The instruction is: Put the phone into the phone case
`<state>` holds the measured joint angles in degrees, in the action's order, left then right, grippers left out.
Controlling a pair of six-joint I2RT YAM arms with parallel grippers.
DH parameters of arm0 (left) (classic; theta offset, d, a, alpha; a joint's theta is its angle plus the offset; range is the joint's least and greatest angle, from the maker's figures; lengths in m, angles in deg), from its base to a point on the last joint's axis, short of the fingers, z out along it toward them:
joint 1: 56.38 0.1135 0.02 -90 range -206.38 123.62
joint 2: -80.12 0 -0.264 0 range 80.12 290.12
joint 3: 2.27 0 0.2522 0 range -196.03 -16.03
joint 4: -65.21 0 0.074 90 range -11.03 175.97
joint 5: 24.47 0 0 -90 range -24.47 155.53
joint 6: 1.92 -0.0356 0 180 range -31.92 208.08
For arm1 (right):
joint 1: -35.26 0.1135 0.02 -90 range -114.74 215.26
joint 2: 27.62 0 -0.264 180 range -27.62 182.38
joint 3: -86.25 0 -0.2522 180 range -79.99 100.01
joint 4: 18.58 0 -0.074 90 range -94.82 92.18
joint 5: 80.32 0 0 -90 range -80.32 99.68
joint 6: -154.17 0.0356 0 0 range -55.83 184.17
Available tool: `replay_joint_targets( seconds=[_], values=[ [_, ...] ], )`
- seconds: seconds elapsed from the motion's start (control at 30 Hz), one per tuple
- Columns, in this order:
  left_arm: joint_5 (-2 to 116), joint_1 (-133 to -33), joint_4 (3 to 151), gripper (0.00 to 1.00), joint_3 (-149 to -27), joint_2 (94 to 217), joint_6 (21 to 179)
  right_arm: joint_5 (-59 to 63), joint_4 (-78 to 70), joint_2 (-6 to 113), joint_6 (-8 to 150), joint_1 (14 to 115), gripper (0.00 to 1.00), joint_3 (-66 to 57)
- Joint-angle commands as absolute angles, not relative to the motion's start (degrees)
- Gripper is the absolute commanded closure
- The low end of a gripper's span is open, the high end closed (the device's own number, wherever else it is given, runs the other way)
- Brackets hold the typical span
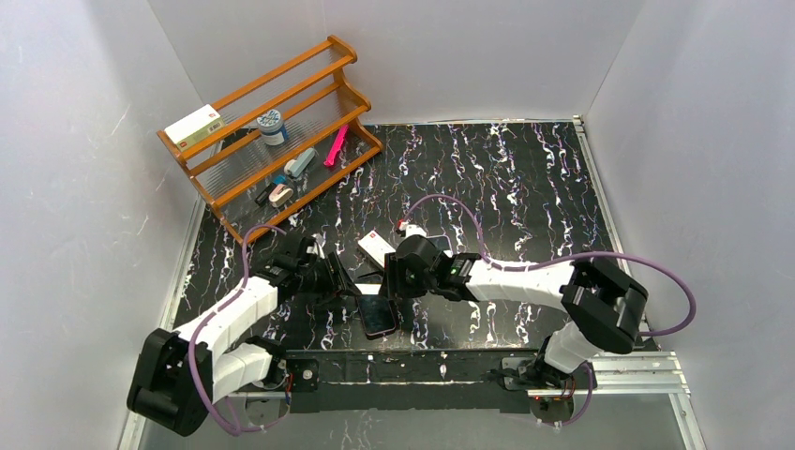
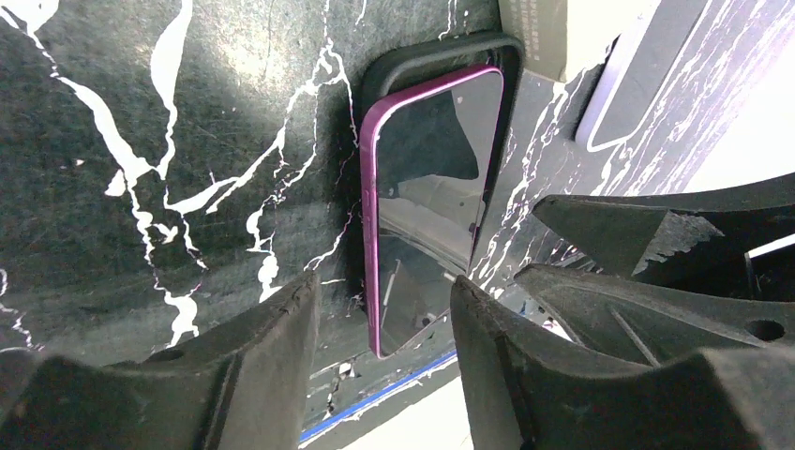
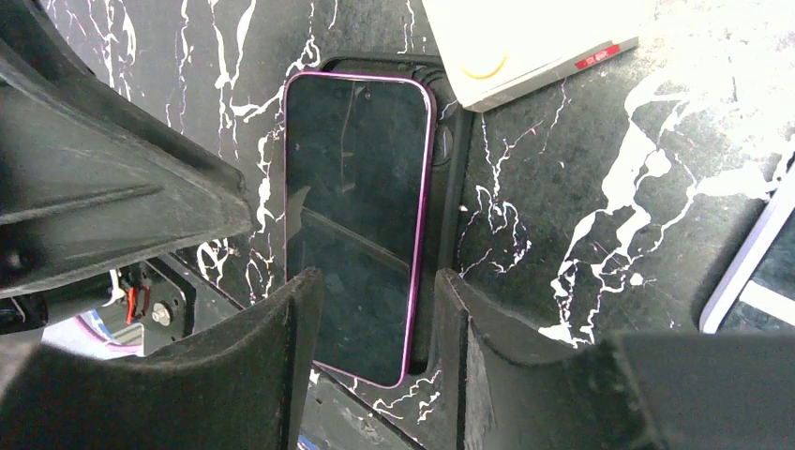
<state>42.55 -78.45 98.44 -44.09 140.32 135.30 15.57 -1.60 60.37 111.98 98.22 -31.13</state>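
**Phone (image 1: pixel 378 316) on the phone case (image 3: pixel 450 216) at the table's (image 1: pixel 525 178) near edge, both grippers over it**

From the top camera, the phone lies close to the middle of the table's near edge, its long side running away from the arms. The left gripper (image 1: pixel 349 286) and the right gripper (image 1: pixel 389 281) reach in from either side and come close together over its far part. A white box (image 1: pixel 375 247) rests on the table right behind them. A wooden rack (image 1: pixel 272 131) with small items on its shelves stands at the far left corner, well apart from the phone.

From the left wrist camera, the phone is screen up with a purple rim. It sits on the black phone case, whose raised edge shows past the phone's far end and along part of one long side. The left gripper's fingers (image 2: pixel 272 347) stand parted on either side of the phone's near end. A strip of bare table shows between one finger and the purple rim, so this gripper is released and clamps nothing. The right gripper's fingers come in from the right edge of the view. A white-edged device (image 2: pixel 637 84) lies beyond the case beside the white box.

From the right wrist camera, the phone sits shifted to one side of the case, and a dark band of case is left bare along the other long side. The right gripper's fingers (image 3: pixel 473 356) straddle the phone's near end. One of them covers the rim, so whether they press on the phone cannot be told.
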Motion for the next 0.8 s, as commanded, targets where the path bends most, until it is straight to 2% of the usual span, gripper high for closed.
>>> replay_joint_targets(
  seconds=[0.0,0.17,0.4,0.57,0.77],
  values=[
    [38.9,-78.4,92.3,0.5,-41.8,142.4,138.3,11.7,-4.3,61.8,111.6,96.9,0.46,-32.3],
    [39.0,-78.8,88.8,0.51,-39.3,144.9,140.0,10.0,-4.4,63.5,111.5,95.5,0.47,-32.6],
    [39.3,-80.4,81.4,0.62,-37.0,147.3,144.4,6.5,-7.4,67.0,112.5,94.8,0.46,-33.1],
    [39.4,-81.9,81.4,0.73,-38.1,148.5,144.4,4.3,-11.2,67.2,112.7,94.1,0.46,-34.7],
    [41.4,-84.3,80.9,0.91,-38.4,149.0,145.7,-0.7,-17.6,67.3,114.4,93.6,0.47,-36.3]
  ],
)
